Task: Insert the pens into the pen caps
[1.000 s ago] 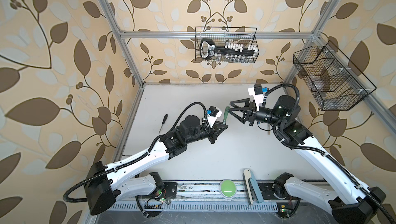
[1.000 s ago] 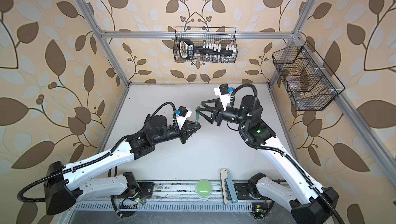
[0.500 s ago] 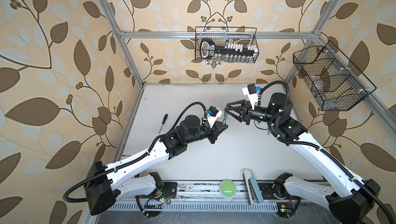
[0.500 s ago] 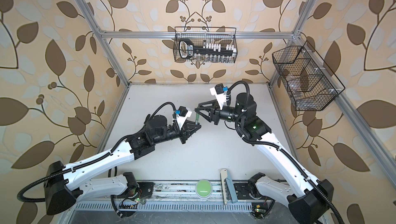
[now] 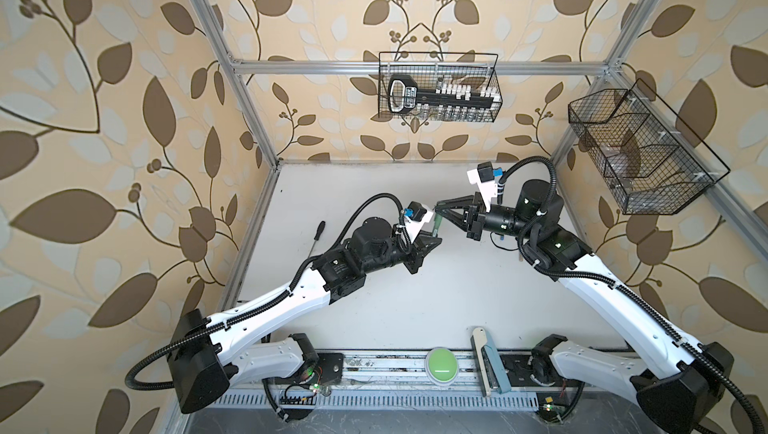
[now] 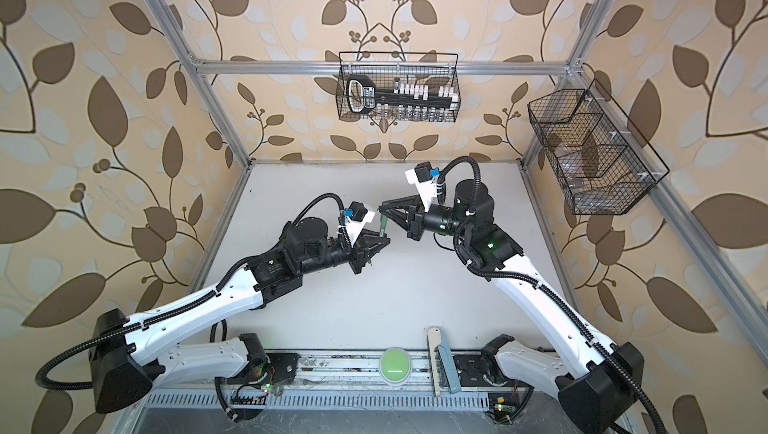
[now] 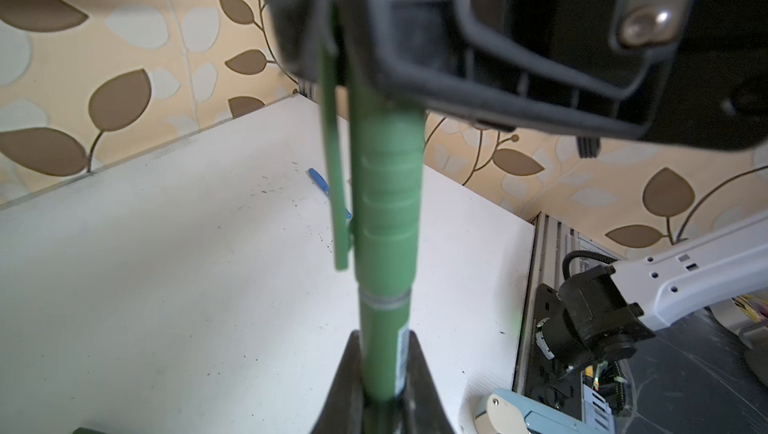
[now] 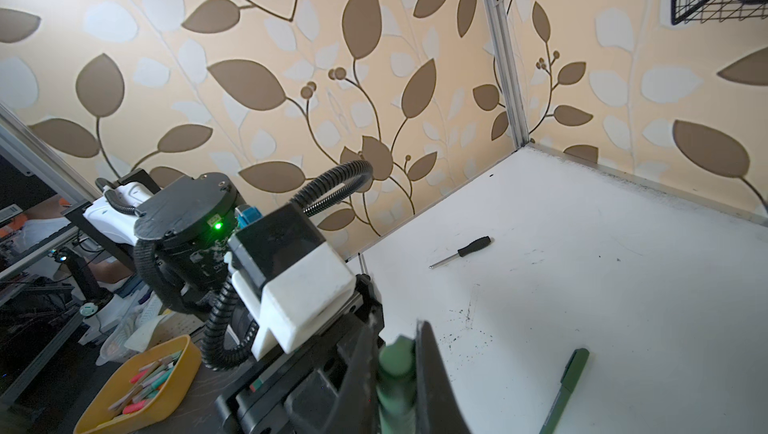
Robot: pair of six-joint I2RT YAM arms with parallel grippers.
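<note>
white table [image 5: 415, 307]; left end effector [image 5: 433, 240] clamped on green pen [image 7: 380, 328], right end effector [image 5: 439, 208] pinching its cap [image 7: 388, 187]; screwdriver [image 5: 316, 236] at 9 o'clock.

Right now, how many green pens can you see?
2. One green pen is gripped by left end effector and right end effector; another lies on the table at. More may be hidden.

Bright, diffuse light; faint shadows on the white table [image 5: 457, 307]. Both top views bow at their edges. Wrist views blur close up: green pen cap [image 8: 397, 369] at six o'clock.
</note>
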